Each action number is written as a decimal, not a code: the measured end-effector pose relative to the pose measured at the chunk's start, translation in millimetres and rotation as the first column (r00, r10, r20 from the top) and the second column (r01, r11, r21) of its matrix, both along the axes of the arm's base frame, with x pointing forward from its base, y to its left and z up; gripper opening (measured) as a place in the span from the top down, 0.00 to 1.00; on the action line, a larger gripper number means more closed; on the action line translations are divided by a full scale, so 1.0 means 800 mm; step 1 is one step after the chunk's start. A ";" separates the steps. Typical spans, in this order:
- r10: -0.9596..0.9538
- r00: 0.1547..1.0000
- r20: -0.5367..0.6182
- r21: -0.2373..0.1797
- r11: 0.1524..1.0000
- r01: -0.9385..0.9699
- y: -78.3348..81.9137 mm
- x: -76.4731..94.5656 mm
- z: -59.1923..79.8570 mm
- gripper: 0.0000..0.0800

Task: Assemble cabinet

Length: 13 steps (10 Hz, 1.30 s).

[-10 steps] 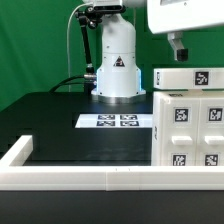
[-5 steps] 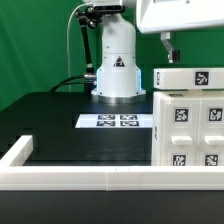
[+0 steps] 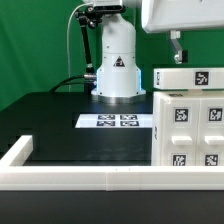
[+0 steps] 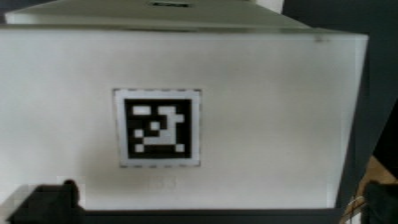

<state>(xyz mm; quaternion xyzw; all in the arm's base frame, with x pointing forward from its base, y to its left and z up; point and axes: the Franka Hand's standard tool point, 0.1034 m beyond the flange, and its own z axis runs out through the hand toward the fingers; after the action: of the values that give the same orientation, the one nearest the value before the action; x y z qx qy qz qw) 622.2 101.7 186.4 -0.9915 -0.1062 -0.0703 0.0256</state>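
Observation:
The white cabinet (image 3: 188, 125) stands at the exterior view's right, with square black-and-white tags on its front and on its top piece (image 3: 192, 77). My gripper (image 3: 178, 52) hangs just above that top piece without touching it; one dark finger shows below the white hand. In the wrist view the cabinet's white top face (image 4: 267, 90) with one tag (image 4: 160, 130) fills the picture. My gripper (image 4: 217, 198) is open and empty, with its dark fingertips (image 4: 50, 200) far apart at the two sides of the face.
The marker board (image 3: 116, 121) lies flat on the black table in front of the robot base (image 3: 117, 60). A long low white border rail (image 3: 70, 178) runs along the near edge, with a side rail running back along the table at the exterior view's left.
The gripper shifted a little toward the exterior view's left, then back to the right, staying above the cabinet's top piece. Nothing else moved.

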 end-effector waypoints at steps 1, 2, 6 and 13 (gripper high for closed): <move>0.069 0.998 0.004 -0.011 0.998 -0.069 -0.001 0.000 0.000 0.00; 0.188 0.982 0.012 -0.031 0.982 -0.187 -0.003 0.001 0.000 0.00; 0.706 0.707 -0.036 -0.114 0.700 -0.705 -0.008 -0.002 -0.003 0.00; 0.949 0.284 -0.136 -0.182 0.258 -0.949 -0.020 -0.008 -0.002 0.00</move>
<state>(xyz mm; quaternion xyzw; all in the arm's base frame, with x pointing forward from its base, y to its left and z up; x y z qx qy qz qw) 616.2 85.6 184.4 -0.7257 -0.6855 -0.0287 -0.0509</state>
